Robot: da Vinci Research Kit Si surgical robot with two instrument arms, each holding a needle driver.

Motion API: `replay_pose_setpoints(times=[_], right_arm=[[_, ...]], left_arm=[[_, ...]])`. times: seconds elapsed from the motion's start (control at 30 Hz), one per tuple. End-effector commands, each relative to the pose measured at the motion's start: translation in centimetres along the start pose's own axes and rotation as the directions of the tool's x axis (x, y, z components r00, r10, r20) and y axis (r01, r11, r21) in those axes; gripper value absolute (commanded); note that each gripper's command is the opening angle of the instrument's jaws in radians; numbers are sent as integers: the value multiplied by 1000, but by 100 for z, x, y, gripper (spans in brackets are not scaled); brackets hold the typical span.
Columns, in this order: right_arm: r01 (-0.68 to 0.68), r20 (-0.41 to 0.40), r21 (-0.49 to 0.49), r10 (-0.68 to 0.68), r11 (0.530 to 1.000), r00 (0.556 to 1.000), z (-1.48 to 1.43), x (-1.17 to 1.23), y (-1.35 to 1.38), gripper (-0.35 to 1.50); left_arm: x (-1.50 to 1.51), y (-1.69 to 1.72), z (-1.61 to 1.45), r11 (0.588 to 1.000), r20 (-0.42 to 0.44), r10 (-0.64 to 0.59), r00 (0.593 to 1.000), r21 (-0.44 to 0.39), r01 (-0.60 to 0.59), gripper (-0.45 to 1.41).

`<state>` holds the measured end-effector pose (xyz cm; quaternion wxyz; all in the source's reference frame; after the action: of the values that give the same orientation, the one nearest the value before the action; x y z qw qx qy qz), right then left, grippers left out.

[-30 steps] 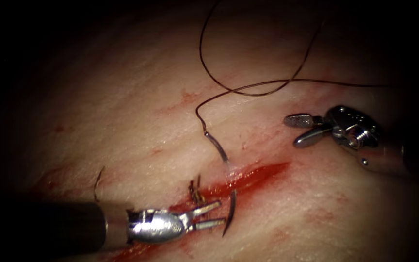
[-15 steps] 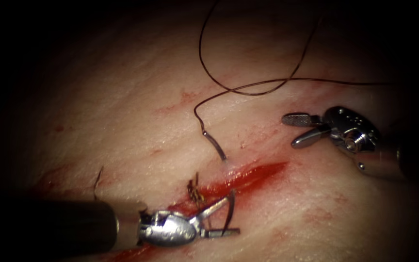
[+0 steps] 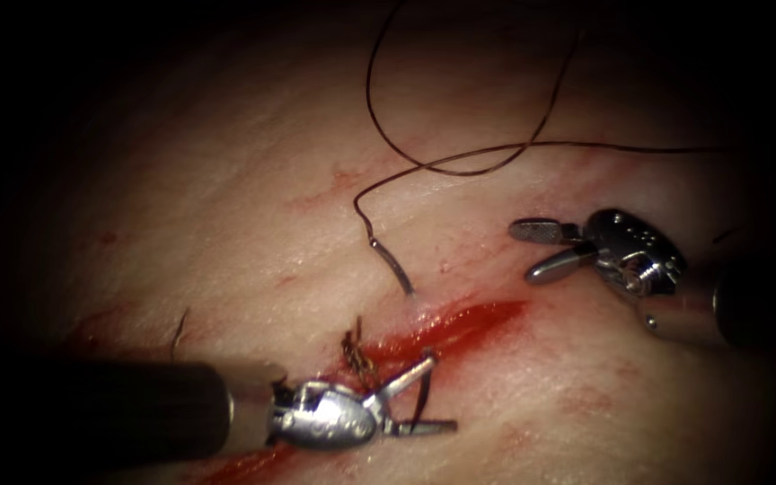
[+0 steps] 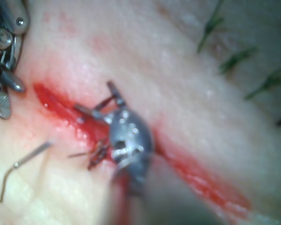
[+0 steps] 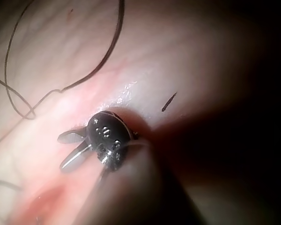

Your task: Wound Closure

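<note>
The cut [image 3: 460, 323] runs red across the tissue [image 3: 253, 224]. The curved needle [image 3: 393, 266] is in the tissue. Its tail stands out on the cut's left side, and its tip end [image 3: 421, 395] rises out on the other lip. My left tool [image 3: 438, 393] has its jaws open astride that tip end, not closed on it. The right tool [image 3: 524, 251] hovers right of the cut, open and holding nothing. Dark thread [image 3: 424, 162] leads from the tail up in a loop. The left wrist view shows the left tool [image 4: 93, 96] open over the cut and the needle tail [image 4: 35, 152].
A knotted earlier stitch [image 3: 358, 350] with short cut ends sits on the cut just left of the needle. Another short thread end [image 3: 178, 330] lies further left. Red fluid [image 3: 244, 462] pools along the cut. In the right wrist view, thread [image 5: 103, 61] loops beyond the open right tool [image 5: 62, 151].
My left tool has slid right along the cut and spread its jaws wider around the needle's emerging tip end. The right tool has drifted slightly left. The needle tail shifted a little up-left.
</note>
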<state>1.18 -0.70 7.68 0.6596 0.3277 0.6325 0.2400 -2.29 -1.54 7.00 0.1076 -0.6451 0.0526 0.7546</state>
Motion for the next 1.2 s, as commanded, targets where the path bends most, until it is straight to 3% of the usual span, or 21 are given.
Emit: replay_pose_setpoints(times=[0.03, 0.27, 0.5, 0.93, 0.97, 1.0, 1.03, 1.07, 1.1, 1.2], right_arm=[[-2, -3, 6, 2, 1000, 1000, 10, -8, 1, 113], [-1, -9, 5, 1, 1000, 1000, 17, -9, -1, 111], [4, -15, 8, -4, 1000, 1000, 19, -10, -4, 111], [-5, -40, 16, 6, 1000, 999, 19, -3, -14, 108], [-6, -43, 17, 6, 1000, 999, 19, -2, -15, 108], [-7, -46, 18, 7, 1000, 999, 19, -2, -15, 108], [-7, -46, 18, 8, 1000, 999, 19, -1, -15, 108], [-7, -46, 18, 8, 1000, 999, 19, -1, -15, 108], [-7, -46, 18, 8, 1000, 999, 19, -1, -16, 108], [-7, -46, 18, 8, 1000, 999, 19, -1, -16, 108]], left_arm=[[-6, 6, 7, 1000, 1, -3, 1000, 1, 3, 63], [-6, 4, 8, 1000, 1, 15, 1000, 1, -15, 57], [-8, -3, 6, 1000, 8, 12, 1000, 14, -12, 35], [-8, -19, 7, 999, 19, 4, 1000, 32, -5, 58], [-9, -19, 7, 999, 20, 5, 1000, 34, -5, 55], [-9, -19, 6, 999, 22, 11, 1000, 36, -12, 8], [-9, -18, 5, 999, 23, -1, 1000, 39, 0, -12], [-9, -18, 5, 999, 23, -1, 1000, 39, 0, -12], [-8, -15, 3, 997, 29, -60, 998, 53, 58, -45], [-7, -12, 1, 994, 33, -101, 994, 51, 99, -45]])
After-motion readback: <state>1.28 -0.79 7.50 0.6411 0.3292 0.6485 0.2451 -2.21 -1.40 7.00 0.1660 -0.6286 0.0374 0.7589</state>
